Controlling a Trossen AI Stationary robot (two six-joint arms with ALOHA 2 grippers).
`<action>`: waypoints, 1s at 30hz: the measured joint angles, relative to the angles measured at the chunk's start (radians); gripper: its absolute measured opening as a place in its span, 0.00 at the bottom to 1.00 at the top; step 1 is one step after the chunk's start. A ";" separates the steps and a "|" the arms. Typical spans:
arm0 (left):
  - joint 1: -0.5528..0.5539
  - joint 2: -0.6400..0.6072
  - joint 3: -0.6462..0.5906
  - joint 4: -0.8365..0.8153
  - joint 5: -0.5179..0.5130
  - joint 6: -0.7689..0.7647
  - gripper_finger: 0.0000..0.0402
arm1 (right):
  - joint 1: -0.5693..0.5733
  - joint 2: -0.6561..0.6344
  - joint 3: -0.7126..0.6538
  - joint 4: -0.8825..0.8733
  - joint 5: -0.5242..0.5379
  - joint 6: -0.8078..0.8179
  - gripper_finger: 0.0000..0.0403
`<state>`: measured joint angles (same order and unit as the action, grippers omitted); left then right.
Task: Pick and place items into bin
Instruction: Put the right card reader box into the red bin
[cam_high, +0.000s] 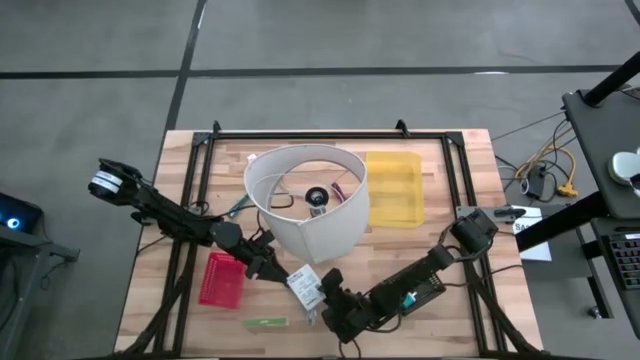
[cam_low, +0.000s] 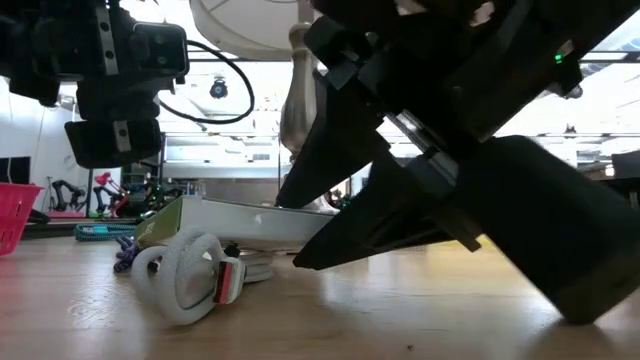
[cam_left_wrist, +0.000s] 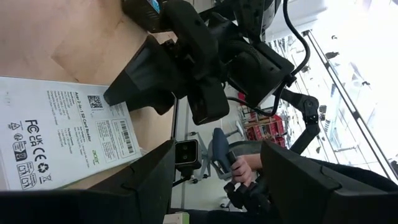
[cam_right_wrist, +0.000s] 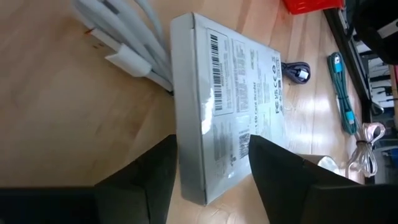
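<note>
- Near table edge: right gripper (cam_high: 318, 303) low over a flat white box (cam_right_wrist: 233, 99), printed label w/ barcodes; fingers (cam_right_wrist: 140, 180) spread either side of the box's end, not seen pressing it.
- Box rests tilted, one end raised off the wood, atop a bundle of white cables (cam_right_wrist: 127, 37); a white cable loop w/ red tag (cam_low: 190, 278) lies just in front, seen from tabletop level.
- Green stick (cam_high: 266, 322) flat on the wood near front edge, left of right gripper, apart from it.
- Left gripper (cam_high: 275, 272) just beside the box on its other side, fingers (cam_left_wrist: 134, 183) part open, nothing between them.
- Red basket (cam_high: 222, 279) left of the box, by left arm.
- Mid-table: big white lampshade-like cylinder (cam_high: 305, 195), open top; cord and small dark round part inside.
- Bin (cam_high: 395, 188), yellow see-through tray, right of the cylinder and touching or nearly so, toward far side; well apart from both grippers. Contents: can't tell.
- Teal cable (cam_right_wrist: 343, 87) and dark cable (cam_right_wrist: 295, 70) on the wood beyond the box.
- Past the table: a person's hand (cam_left_wrist: 239, 167) on a grey handle.
</note>
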<state>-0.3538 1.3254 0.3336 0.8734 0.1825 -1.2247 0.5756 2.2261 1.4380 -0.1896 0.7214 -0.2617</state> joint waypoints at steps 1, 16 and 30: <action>0.000 0.000 0.000 0.000 0.000 0.000 0.55 | -0.003 0.001 0.001 -0.001 0.000 0.002 0.44; 0.000 0.000 0.000 0.000 0.000 0.000 0.55 | -0.011 0.003 0.036 -0.013 0.012 0.144 0.13; 0.000 -0.069 0.000 0.065 0.000 0.183 0.55 | -0.001 -0.054 0.170 -0.193 -0.030 0.518 0.09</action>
<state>-0.3534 1.2560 0.3336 0.9384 0.1824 -1.0416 0.5746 2.1722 1.6077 -0.3825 0.6913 0.2564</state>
